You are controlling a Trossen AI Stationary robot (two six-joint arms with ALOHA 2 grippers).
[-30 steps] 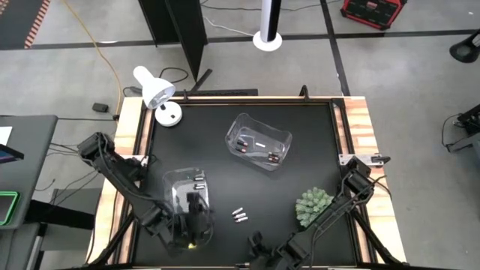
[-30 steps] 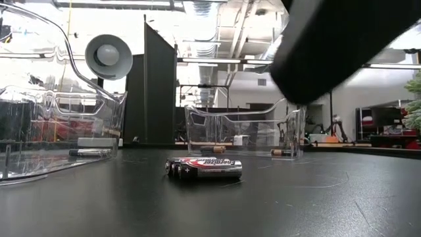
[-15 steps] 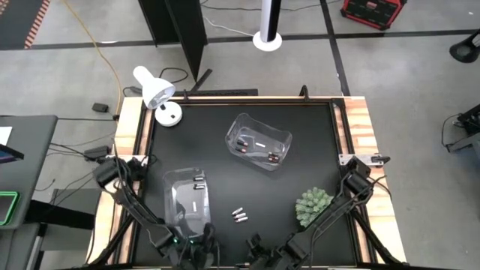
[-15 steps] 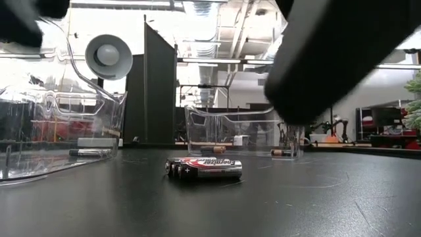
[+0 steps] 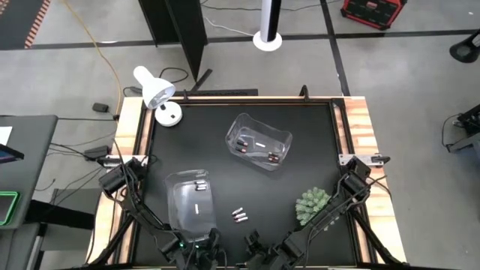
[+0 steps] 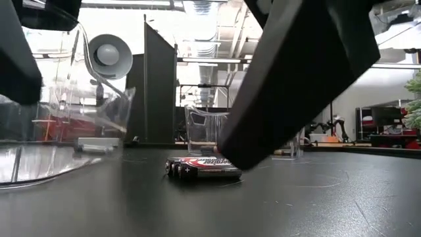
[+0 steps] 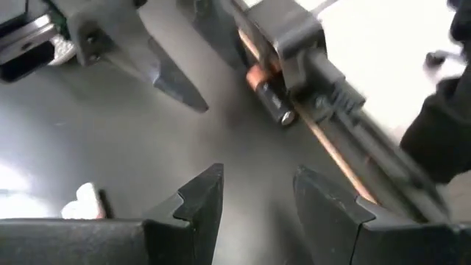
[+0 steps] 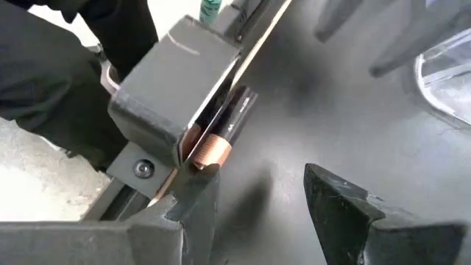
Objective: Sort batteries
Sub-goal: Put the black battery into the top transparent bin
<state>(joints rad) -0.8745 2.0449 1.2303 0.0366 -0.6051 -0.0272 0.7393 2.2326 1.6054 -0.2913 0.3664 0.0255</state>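
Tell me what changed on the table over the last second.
The left claw pulled back from over the near clear bin to the table's near edge and now hangs open and empty. A silvery battery now lies uncovered in that bin. The right claw stayed open at the near edge. The three loose batteries, the far bin and the plant did not move.

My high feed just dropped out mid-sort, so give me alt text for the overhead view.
Three silvery batteries lie loose on the black table with two clear bins: a near bin just left of them holding silvery cells, a far bin holding dark ones. The left gripper and right gripper, both open, sit at the near edge; a white lamp and green plant stand by.
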